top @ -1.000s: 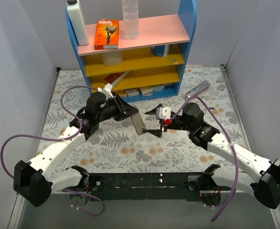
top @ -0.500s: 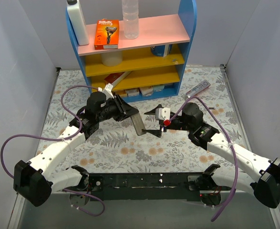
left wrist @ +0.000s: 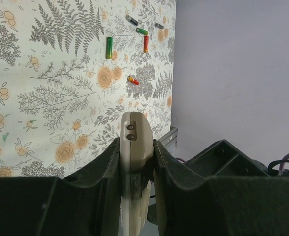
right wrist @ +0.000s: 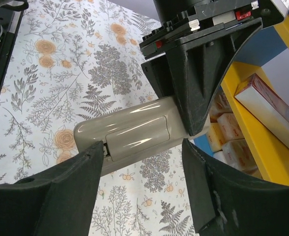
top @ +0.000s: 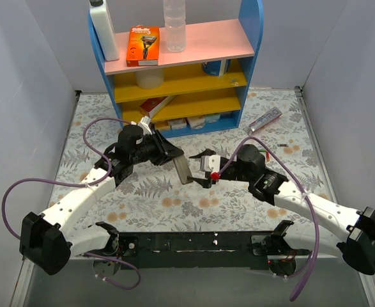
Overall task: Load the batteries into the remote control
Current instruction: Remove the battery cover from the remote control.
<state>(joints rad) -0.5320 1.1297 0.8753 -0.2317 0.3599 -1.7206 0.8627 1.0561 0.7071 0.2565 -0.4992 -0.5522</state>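
Observation:
My left gripper (top: 173, 157) is shut on the remote control (top: 183, 171) and holds it above the table, its free end pointing down and toward the near edge. In the left wrist view the remote (left wrist: 134, 132) shows edge-on between the jaws (left wrist: 136, 147). The right wrist view shows its grey back (right wrist: 129, 133) with the battery cover in place. My right gripper (right wrist: 142, 150) is open, both fingers in front of the remote's back, one tip at the battery cover's latch; it also shows in the top view (top: 201, 169). Several batteries lie on the mat, among them a green one (left wrist: 109, 47) and a red one (left wrist: 145, 44).
A blue shelf unit (top: 251, 38) with yellow and pink boards stands at the back, holding boxes and bottles. A silver-purple tube (top: 264, 120) lies to its right. The mat ends at grey walls on both sides. Purple cables loop off both arms.
My right gripper has moved slightly closer to the remote, and its open fingers have closed a little. My left gripper has shifted slightly and keeps its hold.

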